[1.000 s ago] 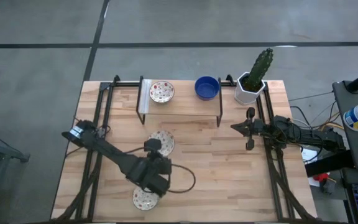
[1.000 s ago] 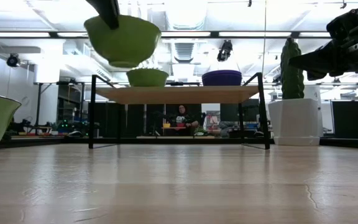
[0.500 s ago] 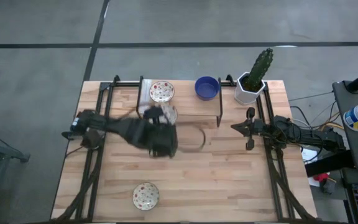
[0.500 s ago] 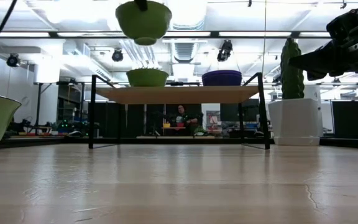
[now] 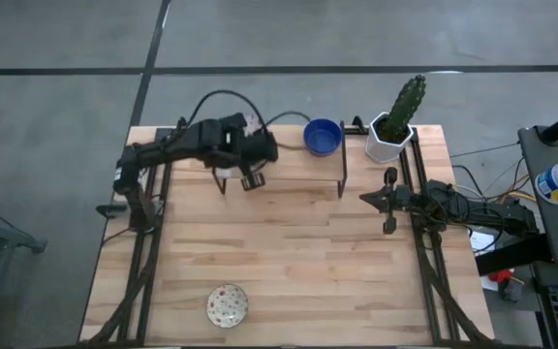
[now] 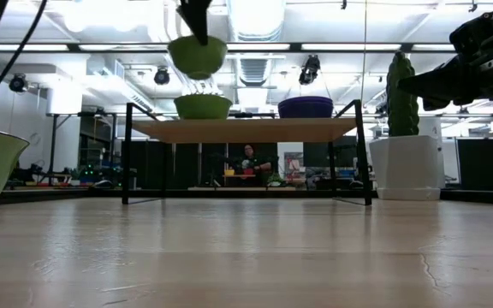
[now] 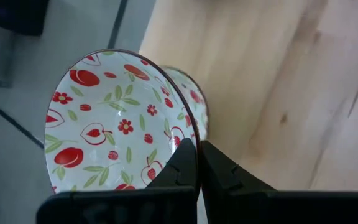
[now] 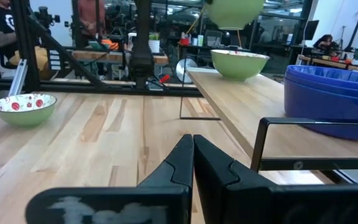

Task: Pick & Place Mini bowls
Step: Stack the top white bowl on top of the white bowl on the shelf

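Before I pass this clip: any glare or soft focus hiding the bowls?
Low view: bright ceiling lights behind the carried bowl and shelf. Left wrist view: held patterned bowl sharp, table behind it soft. High view: even light, blue bowl clear.

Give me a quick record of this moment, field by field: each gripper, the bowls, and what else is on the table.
left gripper: shut on the rim of a patterned bowl, held in the air above the shelf
right gripper: shut, holding nothing, waiting at the table's right side
bowls on shelf: one patterned bowl under the held one, one blue bowl
bowl on table: one patterned bowl near the front edge
other: cactus pot at the back right
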Motion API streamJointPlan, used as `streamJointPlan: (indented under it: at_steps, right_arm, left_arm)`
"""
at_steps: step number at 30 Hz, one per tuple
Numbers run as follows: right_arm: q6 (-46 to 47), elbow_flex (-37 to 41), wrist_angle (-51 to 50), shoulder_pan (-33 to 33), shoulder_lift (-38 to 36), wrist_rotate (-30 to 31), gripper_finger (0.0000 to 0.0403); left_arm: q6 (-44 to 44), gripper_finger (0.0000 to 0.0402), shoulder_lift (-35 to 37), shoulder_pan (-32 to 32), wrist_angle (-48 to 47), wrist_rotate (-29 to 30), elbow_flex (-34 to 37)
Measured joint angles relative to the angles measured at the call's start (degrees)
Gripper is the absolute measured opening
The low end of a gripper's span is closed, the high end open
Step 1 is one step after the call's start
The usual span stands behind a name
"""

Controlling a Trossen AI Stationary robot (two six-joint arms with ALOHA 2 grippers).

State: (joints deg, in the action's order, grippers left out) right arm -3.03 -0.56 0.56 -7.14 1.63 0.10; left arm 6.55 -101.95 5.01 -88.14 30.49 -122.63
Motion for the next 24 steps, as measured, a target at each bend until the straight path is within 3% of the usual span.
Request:
streamJointPlan:
  at_steps: [11, 24]
  right_arm:
    - [-0.1, 0.0, 0.0, 0.0, 0.0, 0.0, 0.0008]
    - [0.0, 0.0, 0.0, 0.0, 0.0, 0.0, 0.0008]
  left_arm:
    - [-5.2, 0.0, -0.7, 7.4, 4.7, -1.1, 2.9]
    - [-5.4, 0.0, -0.8, 8.6, 9.3, -3.9, 11.2]
